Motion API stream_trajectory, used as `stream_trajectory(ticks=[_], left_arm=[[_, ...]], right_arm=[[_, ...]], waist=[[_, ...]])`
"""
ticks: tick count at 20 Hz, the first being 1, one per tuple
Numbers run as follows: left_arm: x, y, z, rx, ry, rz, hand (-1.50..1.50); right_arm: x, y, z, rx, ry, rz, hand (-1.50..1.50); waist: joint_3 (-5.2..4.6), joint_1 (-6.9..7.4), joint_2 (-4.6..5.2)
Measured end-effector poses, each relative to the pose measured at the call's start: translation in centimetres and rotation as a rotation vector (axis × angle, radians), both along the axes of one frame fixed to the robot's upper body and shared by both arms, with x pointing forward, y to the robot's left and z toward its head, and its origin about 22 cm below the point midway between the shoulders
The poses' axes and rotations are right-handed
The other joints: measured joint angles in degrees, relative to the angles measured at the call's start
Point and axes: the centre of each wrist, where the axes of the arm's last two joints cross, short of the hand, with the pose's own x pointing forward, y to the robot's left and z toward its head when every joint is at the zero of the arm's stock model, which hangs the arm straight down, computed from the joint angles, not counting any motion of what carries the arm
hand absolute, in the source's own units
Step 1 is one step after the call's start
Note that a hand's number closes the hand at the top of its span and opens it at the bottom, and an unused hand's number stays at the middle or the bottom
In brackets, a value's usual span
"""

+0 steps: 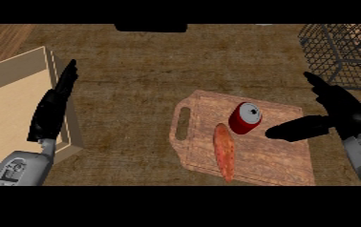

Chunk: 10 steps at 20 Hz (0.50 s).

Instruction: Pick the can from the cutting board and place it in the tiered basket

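1. The red can [245, 118] sits on the cutting board [282, 160], right of the frame's centre. Its silver top faces up toward the view, so it appears to stand upright.
2. The right hand [341, 110] is at the frame's right edge, spread wide and holding nothing. Its thumb points left toward the can, and its fingers reach toward the upper part of the frame.
3. The relation that matters: the can lies just left of the thumb tip, near it but not touching. The likely next move is a short sideways reach to the left, bringing the spread hand round the can's side.
4. A long orange vegetable [225, 152] lies on the board just below the can, running down the frame. It could get nudged if the hand comes in low.
5. The wire basket [331, 49] is in the upper right corner, above the right hand.
6. The left hand [51, 108] rests at the frame's left over a wooden box [25, 85] on the desk [127, 68], fingers straight and together. It is well apart from the can, so the right hand is the nearer one.
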Motion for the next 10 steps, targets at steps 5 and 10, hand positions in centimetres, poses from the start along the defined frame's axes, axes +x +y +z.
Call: stream_trajectory(ticks=[5,10], left_arm=[[-0.1,1.0,0.0,-0.003,0.009,0.014,0.0],[-0.3,1.1,0.0,0.002,0.004,0.026,0.0]], right_arm=[[0.7,1.1,-1.1,-0.013,0.041,0.032,-1.5],[1.1,2.3,-2.0,-0.055,0.059,0.069,-1.5]], waist=[[-0.01,-0.72,-0.16],[0.01,-1.19,-0.3]])
